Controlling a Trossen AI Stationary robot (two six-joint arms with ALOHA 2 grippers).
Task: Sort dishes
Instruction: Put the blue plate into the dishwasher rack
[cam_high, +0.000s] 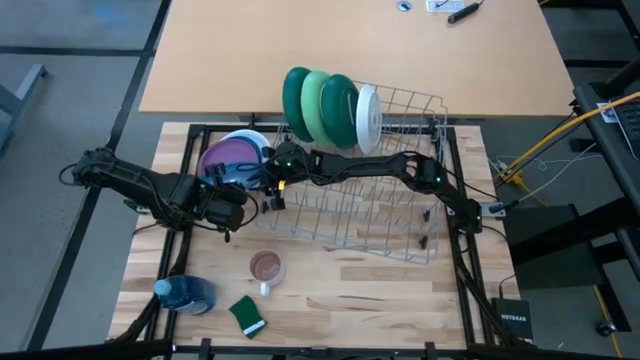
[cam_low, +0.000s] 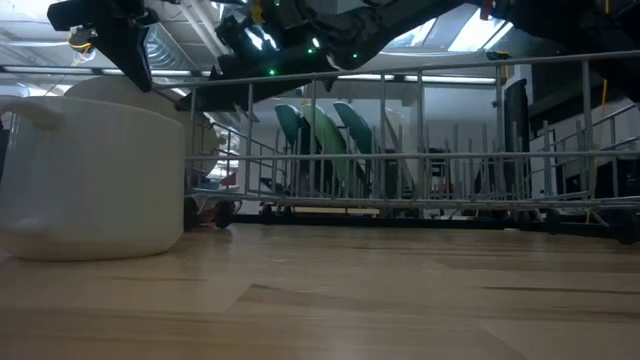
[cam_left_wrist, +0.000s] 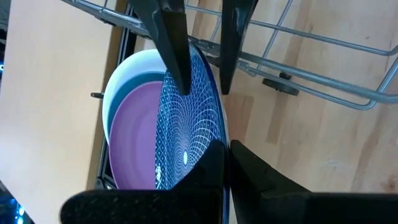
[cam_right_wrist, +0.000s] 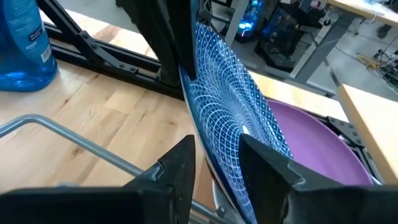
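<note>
Two sets of jaws meet on the blue patterned plate (cam_left_wrist: 186, 130): left gripper (cam_left_wrist: 227, 163) clamped on one rim, right gripper (cam_right_wrist: 214, 158) spread astride the same rim close by, not yet closed. Plate stands on edge over the plate stack (cam_high: 240, 152), beside the rack (cam_high: 400, 225). Right arm reaches across the rack.

You're in a robotics lab: a framed wooden surface (cam_high: 330, 300), loose yellow cables (cam_high: 560, 135) on grey floor, and glowing computer gear (cam_right_wrist: 249, 18) on benches behind.

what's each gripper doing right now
Left gripper: shut on the blue patterned round plate.
Right gripper: open, fingers either side of that plate's rim.
</note>
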